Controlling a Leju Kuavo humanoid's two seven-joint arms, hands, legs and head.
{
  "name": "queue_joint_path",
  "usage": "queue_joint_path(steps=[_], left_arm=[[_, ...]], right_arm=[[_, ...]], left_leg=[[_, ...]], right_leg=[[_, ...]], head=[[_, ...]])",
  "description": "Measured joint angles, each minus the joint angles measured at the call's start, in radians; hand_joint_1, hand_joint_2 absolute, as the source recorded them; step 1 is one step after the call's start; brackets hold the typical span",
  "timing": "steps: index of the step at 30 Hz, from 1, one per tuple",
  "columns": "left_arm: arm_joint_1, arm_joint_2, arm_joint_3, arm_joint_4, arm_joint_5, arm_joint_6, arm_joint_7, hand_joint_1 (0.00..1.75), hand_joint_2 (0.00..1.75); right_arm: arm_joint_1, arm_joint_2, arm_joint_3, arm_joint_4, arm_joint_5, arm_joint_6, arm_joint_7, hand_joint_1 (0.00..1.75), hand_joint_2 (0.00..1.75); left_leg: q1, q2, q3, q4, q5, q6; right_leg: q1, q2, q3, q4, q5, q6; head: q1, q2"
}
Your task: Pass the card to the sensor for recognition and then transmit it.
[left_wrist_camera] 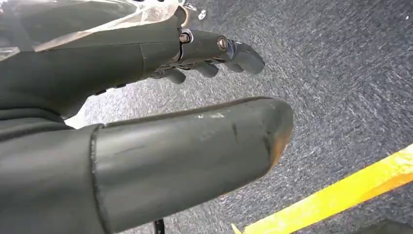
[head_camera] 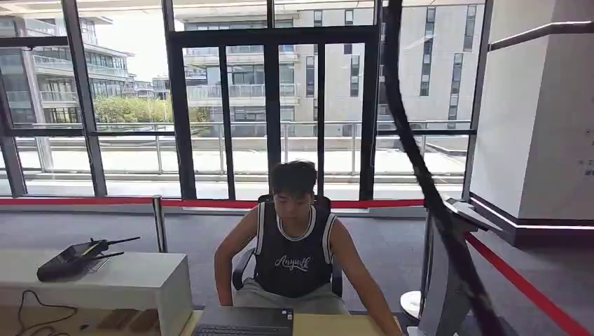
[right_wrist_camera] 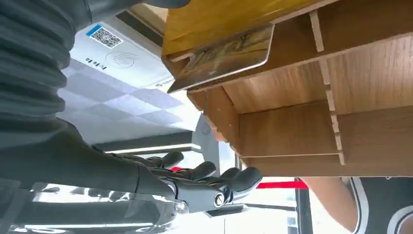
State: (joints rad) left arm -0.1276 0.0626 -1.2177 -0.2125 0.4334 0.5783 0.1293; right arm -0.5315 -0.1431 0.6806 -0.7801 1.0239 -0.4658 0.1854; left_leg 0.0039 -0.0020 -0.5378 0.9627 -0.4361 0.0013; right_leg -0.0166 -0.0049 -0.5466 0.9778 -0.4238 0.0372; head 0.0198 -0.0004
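Note:
A card [right_wrist_camera: 221, 56] with a gold-toned picture sticks out past the edge of a yellow wooden board [right_wrist_camera: 219, 17] in the right wrist view. My right hand [right_wrist_camera: 195, 180] hangs some way off from it with its fingers stretched out and nothing in them; the thumb is partly out of frame. Over grey carpet, my left hand [left_wrist_camera: 146, 122] holds nothing, its fingers apart. A grey screen on a stand [head_camera: 441, 280] rises at the right of the desk [head_camera: 343, 325].
A person [head_camera: 294, 245] sits behind the desk, with a laptop [head_camera: 245, 322] on it. To the left, a white table [head_camera: 105, 280] carries a handheld radio [head_camera: 73, 257]. A black cable [head_camera: 420, 168] crosses the head view. Red barrier tape [head_camera: 518, 280] runs behind.

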Motion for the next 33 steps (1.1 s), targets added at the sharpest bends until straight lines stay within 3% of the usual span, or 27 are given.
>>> queue_joint_path(steps=[21,23,24,25,33], left_arm=[[-0.002,0.000,0.000,0.000,-0.012,-0.003,-0.006,0.00,0.00],[-0.002,0.000,0.000,0.000,-0.015,-0.003,-0.006,0.00,0.00],[-0.002,0.000,0.000,0.000,-0.015,-0.003,-0.006,0.00,0.00],[-0.002,0.000,0.000,0.000,-0.015,-0.003,-0.006,0.00,0.00],[-0.004,0.000,0.000,0.000,-0.015,-0.003,-0.007,0.00,0.00]], right_arm=[[-0.005,0.009,-0.005,0.005,-0.003,0.001,-0.015,0.00,1.75],[-0.005,0.009,-0.005,0.005,-0.007,0.005,-0.019,1.52,1.75],[-0.005,0.010,-0.005,0.005,-0.011,0.007,-0.021,1.52,1.75],[-0.004,0.010,-0.005,0.005,-0.016,0.011,-0.024,1.73,1.75],[-0.002,0.013,-0.005,0.005,-0.033,0.026,-0.034,1.75,1.75]], left_leg=[[0.000,0.000,0.000,0.000,0.000,0.000],[0.000,0.000,0.000,0.000,0.000,0.000],[0.000,0.000,0.000,0.000,0.000,0.000],[0.000,0.000,0.000,0.000,0.000,0.000],[0.000,0.000,0.000,0.000,0.000,0.000]], right_leg=[[0.000,0.000,0.000,0.000,0.000,0.000],[0.000,0.000,0.000,0.000,0.000,0.000],[0.000,0.000,0.000,0.000,0.000,0.000],[0.000,0.000,0.000,0.000,0.000,0.000],[0.000,0.000,0.000,0.000,0.000,0.000]], head=[[0.000,0.000],[0.000,0.000],[0.000,0.000],[0.000,0.000],[0.000,0.000]])
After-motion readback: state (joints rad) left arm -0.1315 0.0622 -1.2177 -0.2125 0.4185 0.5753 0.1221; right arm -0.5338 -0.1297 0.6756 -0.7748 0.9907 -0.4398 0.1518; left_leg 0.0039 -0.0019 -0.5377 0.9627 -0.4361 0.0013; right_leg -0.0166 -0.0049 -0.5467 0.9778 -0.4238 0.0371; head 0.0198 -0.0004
